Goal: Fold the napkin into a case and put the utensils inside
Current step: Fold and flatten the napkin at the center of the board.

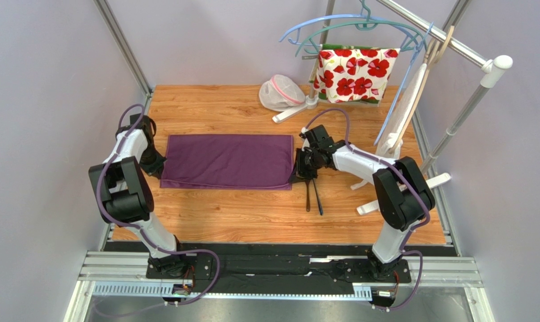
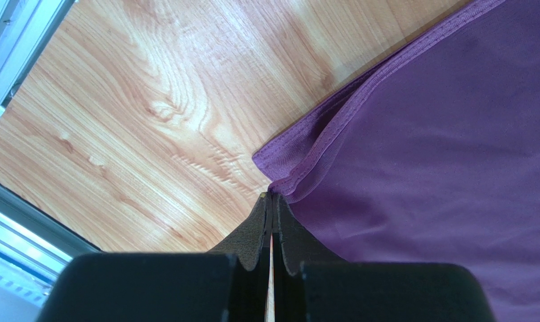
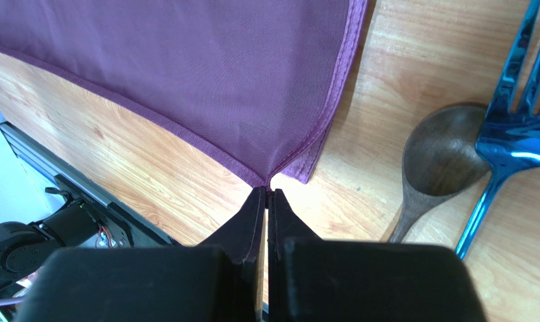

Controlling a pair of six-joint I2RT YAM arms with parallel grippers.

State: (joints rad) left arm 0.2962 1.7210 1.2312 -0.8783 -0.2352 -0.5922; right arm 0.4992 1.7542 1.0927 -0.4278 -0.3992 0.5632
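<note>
Near strip of table (image 1: pixel 252 218) is bare wood between the arm bases and the cloth, so there is room to pull or fold toward the robot. The utensils (image 1: pixel 313 196) lie side by side on the wood just right of the napkin's near right corner. In the right wrist view they are a dark spoon (image 3: pixel 444 157) and a blue fork (image 3: pixel 521 127), touching each other, not touching the cloth.

Right gripper (image 3: pixel 267 194) is clenched on the napkin's near right corner. Left gripper (image 2: pixel 273 201) is clenched on the near left corner. Both are low at the table.

Napkin (image 1: pixel 229 161) lies flat mid-table as a wide rectangle. The hem looks doubled at both corners, so probably one fold is in, though I can't be sure.

Judgement: early stage. No narrow case yet, more folds left, utensils not inserted.

The right gripper is tight to the utensils and could knock them. Far side: mesh pouch (image 1: pixel 283 94), rack foot and flowered cloth (image 1: pixel 353 72) stand well behind the napkin's far edge.
</note>
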